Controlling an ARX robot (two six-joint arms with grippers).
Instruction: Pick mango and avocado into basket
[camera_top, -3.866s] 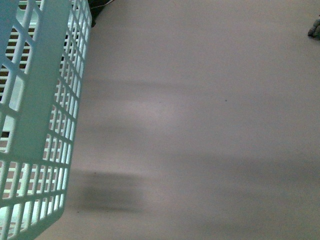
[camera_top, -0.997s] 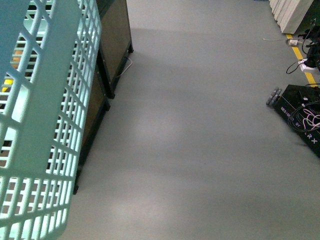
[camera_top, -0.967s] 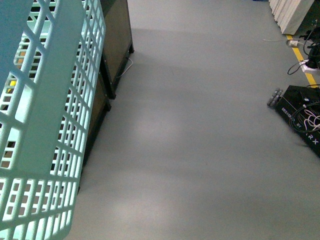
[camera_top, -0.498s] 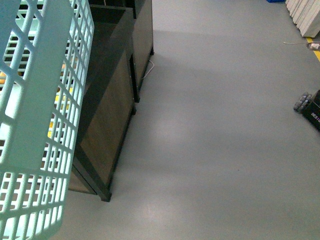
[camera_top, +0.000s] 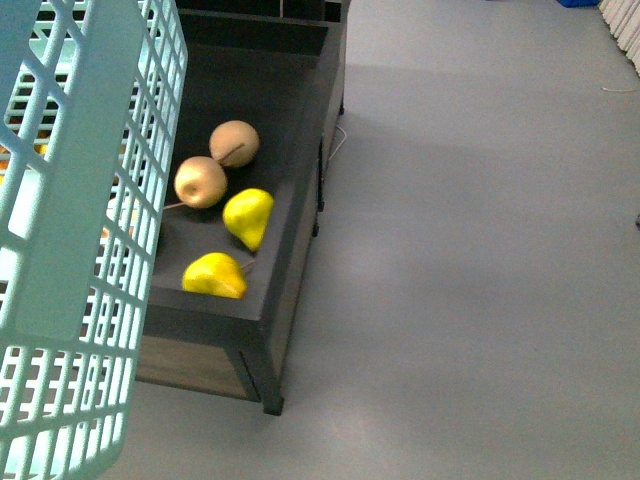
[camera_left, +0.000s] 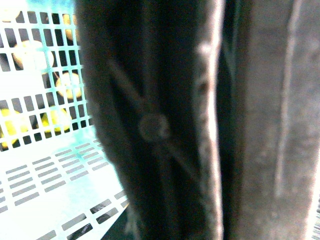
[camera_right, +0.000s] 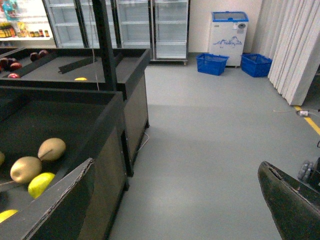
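Grey shop floor carries several black wooden display bins (camera_top: 250, 90). Near the closest bin's front corner lie two tan round stemmed fruits (camera_top: 200, 181) and two yellow pear-shaped fruits (camera_top: 248, 216).

One light teal slotted plastic basket (camera_top: 90, 200) hangs at the robot's left, probably to receive picks.

Right gripper (camera_right: 176, 167): spread wide, empty, free for picking.

Left gripper (camera_left: 150, 125): a dark blur, so I cannot tell its grip.

Mango, avocado: neither identifiable.

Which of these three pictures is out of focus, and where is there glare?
Left wrist view: heavily blurred, a dark unfocused mass fills most of it, and the basket is washed out. Front view: fruit sharp, near basket wall soft and glowing. Right wrist view: sharpest; only the right gripper is soft.
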